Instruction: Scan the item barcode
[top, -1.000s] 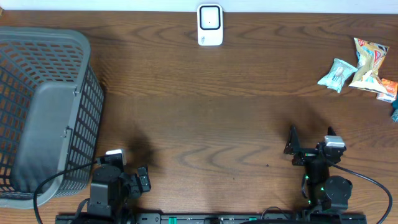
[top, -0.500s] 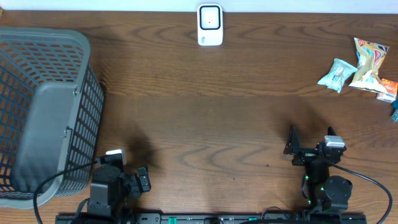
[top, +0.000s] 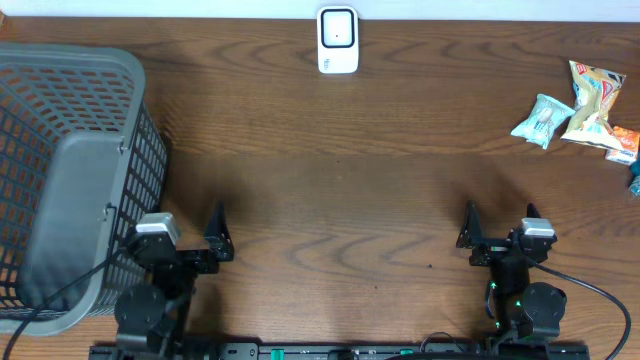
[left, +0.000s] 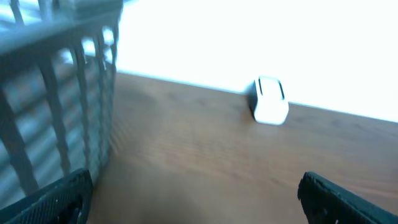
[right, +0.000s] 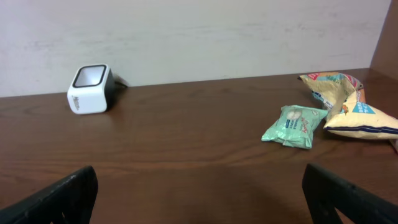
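Both tools are spread wide and hold nothing: the left tool (top: 188, 232) hangs at the near edge of the bench (top: 350, 180) just right of the gray basket (top: 70, 180), and the right tool (top: 499, 225) hangs at the near right. The snack packets (top: 592, 105) lie clustered at the far right, well apart from both. The white scanner (top: 337, 40) stands at the far middle.

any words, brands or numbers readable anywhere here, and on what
No text here can be read.
white scanner: faint mark low on its front, too small to read.
mint-green packet: print on its face, too blurred to read.
yellow snack bag: coloured print, too small to read.
grey basket: no lettering seen.
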